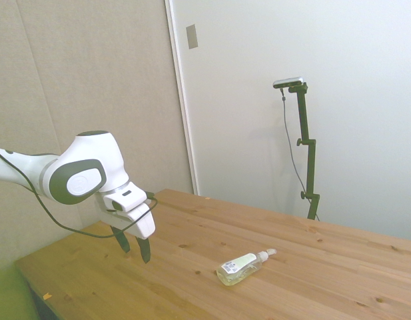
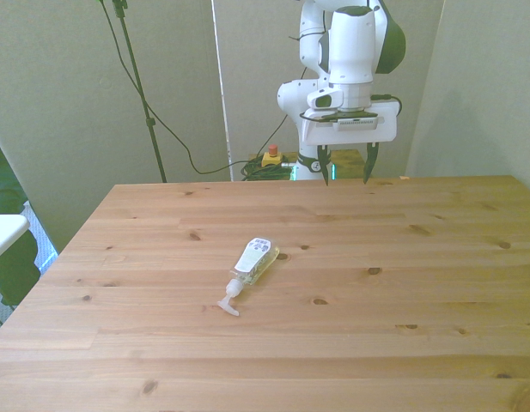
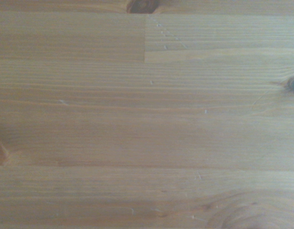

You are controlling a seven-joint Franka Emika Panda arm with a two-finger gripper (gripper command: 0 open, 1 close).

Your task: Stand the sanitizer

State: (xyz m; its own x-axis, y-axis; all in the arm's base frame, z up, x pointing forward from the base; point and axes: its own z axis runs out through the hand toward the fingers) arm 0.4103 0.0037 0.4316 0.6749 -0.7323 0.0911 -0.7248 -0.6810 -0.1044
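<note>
One bottle (image 2: pixel 254 260) lies on its side near the middle of the table (image 2: pixel 419 283) — pump toward the camera in the front view. Well apart, the gripper (image 2: pixel 344 169) hangs above the boards, fingers spread, holding nothing.

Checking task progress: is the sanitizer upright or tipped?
Tipped: the sanitizer lies flat on the table, pump sideways.

No text can be read in any view. The sanitizer (image 2: pixel 253 262) lies on its side on the counter (image 2: pixel 402 292) with a white label (image 1: pixel 236 265) bearing bluish print, but the marks are too small and blurred to make out as words, numbers or a brand.
</note>
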